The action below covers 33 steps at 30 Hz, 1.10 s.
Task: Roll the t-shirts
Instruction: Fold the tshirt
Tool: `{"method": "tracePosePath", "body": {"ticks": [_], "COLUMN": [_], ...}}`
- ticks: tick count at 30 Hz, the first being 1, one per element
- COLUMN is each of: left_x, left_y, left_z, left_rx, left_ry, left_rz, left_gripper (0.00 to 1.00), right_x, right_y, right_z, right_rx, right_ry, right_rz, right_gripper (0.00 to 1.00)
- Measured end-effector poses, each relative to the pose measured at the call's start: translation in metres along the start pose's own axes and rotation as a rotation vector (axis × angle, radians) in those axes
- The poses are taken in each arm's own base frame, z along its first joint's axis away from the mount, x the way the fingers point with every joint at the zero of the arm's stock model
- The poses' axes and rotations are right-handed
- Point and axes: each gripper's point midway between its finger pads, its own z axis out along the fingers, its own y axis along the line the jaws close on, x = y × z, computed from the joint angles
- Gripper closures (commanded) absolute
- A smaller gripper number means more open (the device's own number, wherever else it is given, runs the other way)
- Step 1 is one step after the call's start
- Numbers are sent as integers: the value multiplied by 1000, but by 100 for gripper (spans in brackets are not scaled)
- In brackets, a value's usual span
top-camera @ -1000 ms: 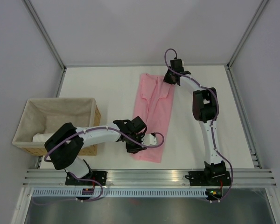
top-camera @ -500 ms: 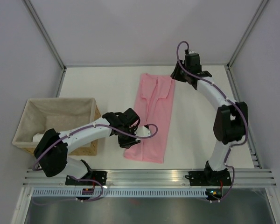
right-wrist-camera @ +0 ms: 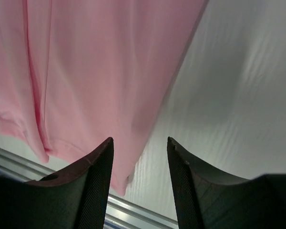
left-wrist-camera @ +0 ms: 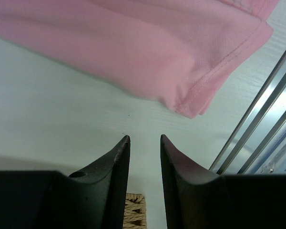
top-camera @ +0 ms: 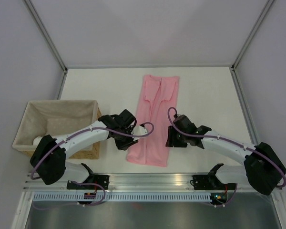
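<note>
On the table (top-camera: 100,88), midway between the two arms, the t-shirt (top-camera: 155,119) lay flat, folded lengthwise into a long pink strip. Its collar end pointed at the far edge and its hem lay near the rails (top-camera: 152,180). The left gripper (top-camera: 125,144) hung just beside the strip's near-left corner, not touching it. In the left wrist view that gripper (left-wrist-camera: 144,142) had its jaws set narrow with only bare table between them, and the shirt's (left-wrist-camera: 133,52) stitched hem corner lay just ahead of the tips. The right gripper (top-camera: 170,140) sat at the strip's right edge, close to the hem. In the right wrist view this gripper (right-wrist-camera: 139,143) had its jaws somewhat wider, holding nothing, with the cloth (right-wrist-camera: 95,71) edge running below the gap. A lined basket (top-camera: 26,125) stood at the left, beside the left arm.
</note>
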Motion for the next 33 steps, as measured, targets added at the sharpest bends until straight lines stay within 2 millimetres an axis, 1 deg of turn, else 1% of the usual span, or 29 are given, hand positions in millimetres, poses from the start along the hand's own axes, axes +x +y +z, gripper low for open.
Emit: {"method": "tracePosePath", "body": {"ticks": [1, 4, 5, 7, 8, 9, 11, 12, 14, 17, 23, 24, 25, 26, 28, 29, 31, 32, 33], "left_x": [3, 6, 6, 7, 8, 8, 8, 8, 8, 8, 8, 8, 8, 7, 7, 6, 5, 4, 4], "left_y": [-2, -4, -4, -5, -5, -6, -6, -6, -6, -6, -6, -6, -6, -6, -6, -6, -6, -6, -6], "left_z": [0, -1, -2, -2, -3, -3, -4, -4, -4, -4, -6, -7, -7, -8, -9, -10, -13, -14, -16], "left_rx": [1, -2, -4, -7, -9, -10, -13, -14, -14, -15, -20, -21, -23, -24, -27, -29, -35, -39, -42], "left_ry": [3, 0, -5, -12, -16, -18, -23, -25, -27, -29, -37, -38, -41, -44, -51, -54, -64, -71, -76], "left_rz": [-4, -8, -9, -11, -11, -11, -10, -9, -9, -8, -7, -6, -6, -5, -3, -2, 0, 2, 3], "left_gripper": [63, 63, 63, 62, 62, 62, 62, 62, 62, 63, 62, 62, 62, 62, 62, 62, 62, 62, 62], "right_x": [13, 39, 47, 60, 61, 60, 61, 61, 61, 59, 56, 55, 55, 56, 60, 61, 59, 55, 50], "right_y": [6, 18, 20, 14, 16, 17, 19, 20, 19, 15, -13, -16, -21, -24, -32, -35, -35, -35, -32], "right_z": [-2, -3, -1, 5, 7, 9, 13, 15, 17, 15, -3, -6, -8, -9, -10, -10, -14, -18, -23], "right_rx": [-18, -59, -72, -68, -88, -97, -116, -123, -127, -110, -10, -2, 10, 19, 43, 53, 54, 54, 50], "right_ry": [13, 24, 26, 40, 29, 20, 10, 3, -4, -23, -84, -93, -100, -102, -94, -90, -102, -115, -133], "right_rz": [-6, 0, 10, 36, 63, 80, 113, 125, 145, 162, 178, 183, 187, 191, 193, 189, 178, 165, 154], "right_gripper": [45, 47, 48, 53, 58, 69, 81, 91, 99, 100, 100, 99, 95, 81, 69, 58, 49, 40, 37]}}
